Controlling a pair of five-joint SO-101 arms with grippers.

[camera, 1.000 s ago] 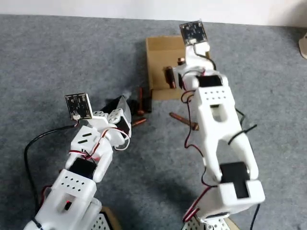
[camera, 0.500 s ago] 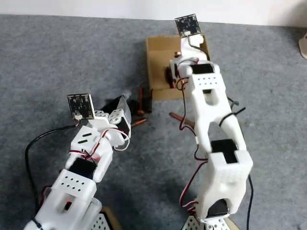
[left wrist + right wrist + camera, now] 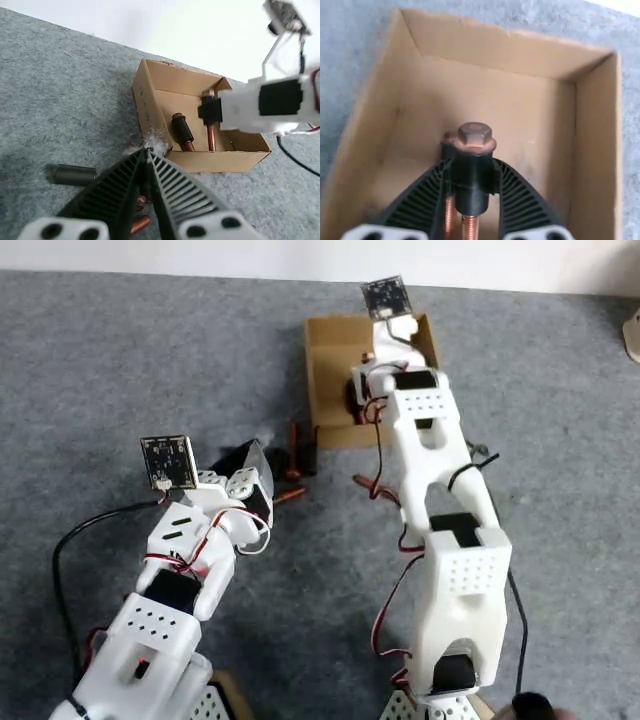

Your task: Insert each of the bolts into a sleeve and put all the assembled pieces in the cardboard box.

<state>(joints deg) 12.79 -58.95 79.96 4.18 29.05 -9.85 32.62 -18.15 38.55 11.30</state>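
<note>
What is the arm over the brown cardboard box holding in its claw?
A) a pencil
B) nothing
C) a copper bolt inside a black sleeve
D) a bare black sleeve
C: the right gripper grips a black cylindrical sleeve with a copper hex-head bolt through it, above the brown cardboard box.

No readable text or numbers; cardboard box [image 3: 330, 340] and camera boards [image 3: 167, 460] show nothing legible.
</note>
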